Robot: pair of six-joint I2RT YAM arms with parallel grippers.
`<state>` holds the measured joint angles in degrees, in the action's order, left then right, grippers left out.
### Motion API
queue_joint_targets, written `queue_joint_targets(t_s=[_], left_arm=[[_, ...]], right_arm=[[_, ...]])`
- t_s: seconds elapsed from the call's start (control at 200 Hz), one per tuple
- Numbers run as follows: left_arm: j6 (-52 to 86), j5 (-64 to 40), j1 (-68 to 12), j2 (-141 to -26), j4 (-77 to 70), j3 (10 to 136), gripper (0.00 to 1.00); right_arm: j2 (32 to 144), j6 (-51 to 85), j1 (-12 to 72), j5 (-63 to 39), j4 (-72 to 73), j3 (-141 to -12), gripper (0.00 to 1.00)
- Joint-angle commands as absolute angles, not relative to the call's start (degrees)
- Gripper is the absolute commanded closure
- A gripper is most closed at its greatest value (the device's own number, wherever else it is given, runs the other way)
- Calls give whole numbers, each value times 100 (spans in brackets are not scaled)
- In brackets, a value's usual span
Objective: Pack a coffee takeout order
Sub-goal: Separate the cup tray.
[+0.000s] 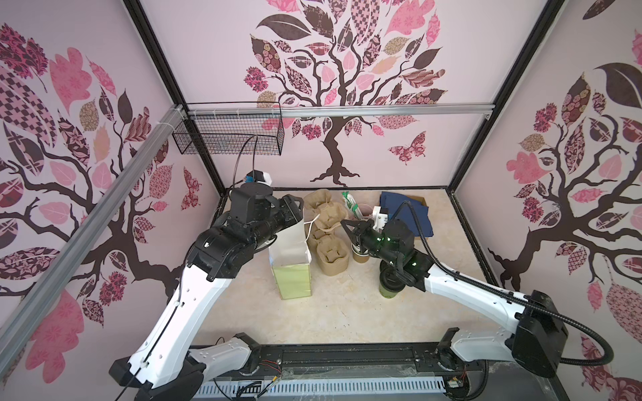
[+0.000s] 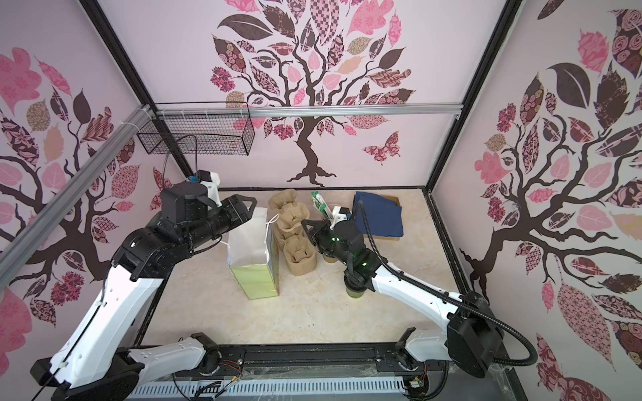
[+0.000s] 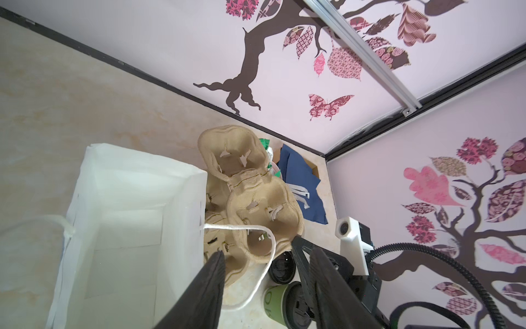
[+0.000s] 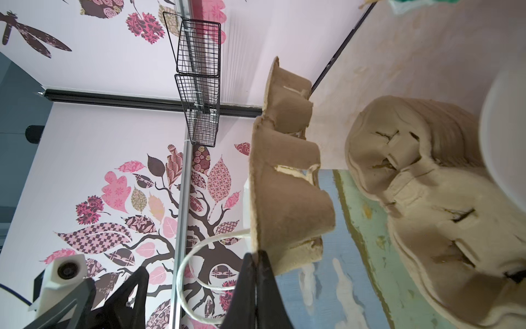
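Note:
My right gripper point(image 4: 256, 255) is shut on the rim of one tan carrier point(image 4: 284, 185) and holds it tilted in the air beside the bag; in a top view the gripper point(image 1: 344, 223) and its carrier point(image 1: 328, 217) hang above the carrier stack point(image 1: 331, 258). The pale green bag point(image 1: 293, 274) stands upright with its mouth open and its white inside point(image 3: 128, 199) bare. Over the bag's far edge my left gripper point(image 3: 269, 256) stands open, holding nothing. The olive-green cup with a black lid point(image 1: 391, 286) stands under my right forearm. The navy napkin point(image 1: 406, 211) lies at the back right.
A stack of lidless cups point(image 1: 359, 255) stands just right of the carrier stack, and loose black lids point(image 3: 281, 269) lie near it. Green-and-white wrapped straws point(image 1: 349, 205) are at the back. A wire basket point(image 1: 229, 135) hangs on the back rail. The bag's white handle point(image 3: 264, 256) loops out towards the carriers.

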<state>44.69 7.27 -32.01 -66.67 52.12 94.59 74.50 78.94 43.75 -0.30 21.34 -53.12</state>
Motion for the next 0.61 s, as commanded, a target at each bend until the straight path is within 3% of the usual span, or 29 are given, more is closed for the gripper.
queue_joint_targets(t_s=[0.0, 0.295, 0.6], left_arm=[[4964, 697, -3179, -6530, 5331, 9848, 49], [5606, 526, -3084, -6456, 4998, 9753, 49], [6952, -691, -3080, -6381, 3722, 8869, 43]], right_arm=[[7079, 7348, 4261, 76, 1200, -5828, 100], [6569, 6316, 4166, 520, -72, -6555, 100], [6101, 6022, 4166, -390, 69, -6794, 100]])
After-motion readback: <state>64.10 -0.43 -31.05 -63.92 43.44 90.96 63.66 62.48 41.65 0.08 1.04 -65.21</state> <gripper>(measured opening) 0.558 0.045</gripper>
